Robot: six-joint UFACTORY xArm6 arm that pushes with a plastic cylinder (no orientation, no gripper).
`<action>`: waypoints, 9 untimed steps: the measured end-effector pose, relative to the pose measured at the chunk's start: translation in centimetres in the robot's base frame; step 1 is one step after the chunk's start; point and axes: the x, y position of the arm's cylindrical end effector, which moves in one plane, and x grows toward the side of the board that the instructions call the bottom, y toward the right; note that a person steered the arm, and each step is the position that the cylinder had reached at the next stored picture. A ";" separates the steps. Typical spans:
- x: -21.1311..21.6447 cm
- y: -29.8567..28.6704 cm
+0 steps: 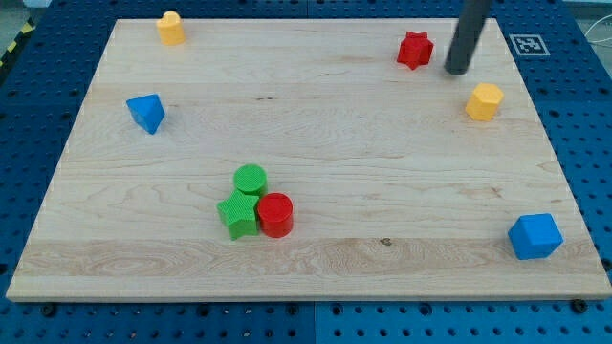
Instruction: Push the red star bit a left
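Observation:
The red star (414, 50) lies near the view's top right on the wooden board (306, 277). My tip (458, 70) is a dark rod end that stands just to the right of the red star, a small gap apart from it. A yellow hexagon block (484, 100) sits below and right of the tip.
A yellow block (170, 28) is at the top left. A blue triangular block (146, 112) is at the left. A green cylinder (251, 179), green star (238, 214) and red cylinder (275, 214) cluster at lower centre. A blue block (535, 236) is at the bottom right.

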 end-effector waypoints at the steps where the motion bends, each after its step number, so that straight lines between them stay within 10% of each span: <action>1: 0.0 4.0; 9: -3.7 -6.5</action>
